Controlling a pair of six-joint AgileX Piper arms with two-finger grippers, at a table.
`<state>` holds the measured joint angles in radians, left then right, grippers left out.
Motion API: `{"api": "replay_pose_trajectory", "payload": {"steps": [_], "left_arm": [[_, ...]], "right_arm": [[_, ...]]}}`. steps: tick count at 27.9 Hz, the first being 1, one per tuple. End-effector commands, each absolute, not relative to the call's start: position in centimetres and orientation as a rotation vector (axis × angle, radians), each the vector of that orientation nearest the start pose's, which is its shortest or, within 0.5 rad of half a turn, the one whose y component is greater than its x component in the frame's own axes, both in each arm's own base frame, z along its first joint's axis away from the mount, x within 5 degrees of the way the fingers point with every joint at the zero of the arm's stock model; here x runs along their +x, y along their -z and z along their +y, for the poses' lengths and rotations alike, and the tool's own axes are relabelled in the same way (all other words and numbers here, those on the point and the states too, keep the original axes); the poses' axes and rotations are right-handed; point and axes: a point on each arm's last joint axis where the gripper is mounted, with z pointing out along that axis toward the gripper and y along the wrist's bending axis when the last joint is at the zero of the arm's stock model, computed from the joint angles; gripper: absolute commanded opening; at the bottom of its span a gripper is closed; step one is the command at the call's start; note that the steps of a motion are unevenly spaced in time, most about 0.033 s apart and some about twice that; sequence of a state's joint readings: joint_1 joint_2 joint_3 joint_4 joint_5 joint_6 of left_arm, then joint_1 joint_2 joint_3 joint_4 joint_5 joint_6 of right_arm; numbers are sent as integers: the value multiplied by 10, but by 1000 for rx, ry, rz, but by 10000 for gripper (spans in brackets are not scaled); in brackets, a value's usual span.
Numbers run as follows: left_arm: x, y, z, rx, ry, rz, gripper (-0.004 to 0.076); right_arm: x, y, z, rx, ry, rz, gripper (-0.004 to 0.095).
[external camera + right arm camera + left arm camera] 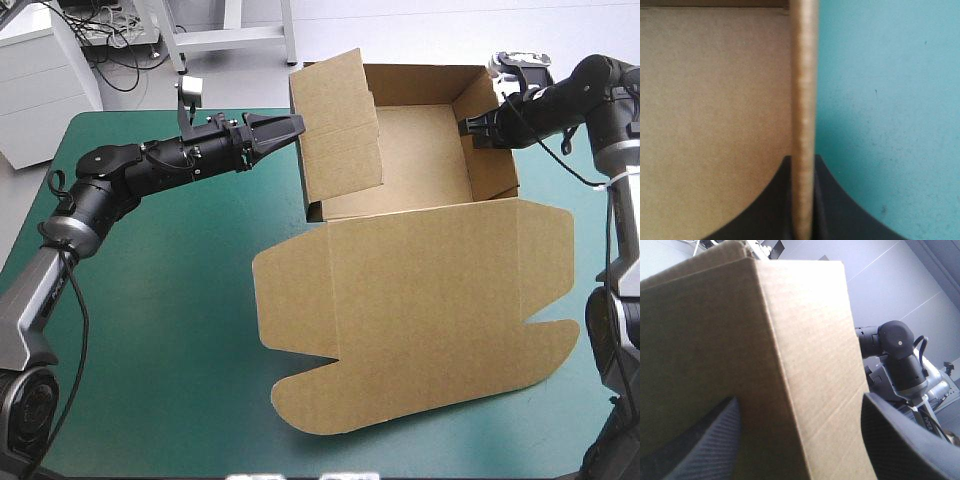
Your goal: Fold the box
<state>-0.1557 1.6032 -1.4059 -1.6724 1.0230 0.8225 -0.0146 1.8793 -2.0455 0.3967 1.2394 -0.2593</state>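
Room for moving lay mostly on the left half of the teal-green counter (pixel 170 300), which was bare from the near edge to the far one. A narrower bare strip ran along the near edge and into the near right corner. The brown box (pixel 420 300) took up the right half. Its tray sat at the far side, open upward, with its far wall by the counter's far edge and its right wall near the right edge. Its lid lay flat, stretching from the tray toward the near edge. The sheet's long axis therefore ran far to near, slightly turned, with the rounded lid flaps pointing at the near edge. The tray's left wall panel stood raised. The left fingers (pixel 900 440) stood wide apart with that panel's folded corner between them. The right fingers (pixel 840 210) were clamped on the right wall's edge, one on the tray's side and one on the counter's side.
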Motion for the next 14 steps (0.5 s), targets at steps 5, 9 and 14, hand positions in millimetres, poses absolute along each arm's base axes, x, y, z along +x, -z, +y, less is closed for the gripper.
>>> {"api": "replay_pose_trajectory", "payload": {"steps": [5, 9, 14], "left_arm": [[317, -438, -134, 299, 1510, 1792, 506], [319, -439, -139, 336, 1337, 1888, 506], [323, -447, -148, 372, 1229, 1996, 506]], "right_arm": [[394, -427, 31, -231, -471, 2362, -13], [393, -425, 42, -250, -461, 2379, -12], [390, -423, 66, -267, -394, 2410, -12]]}}
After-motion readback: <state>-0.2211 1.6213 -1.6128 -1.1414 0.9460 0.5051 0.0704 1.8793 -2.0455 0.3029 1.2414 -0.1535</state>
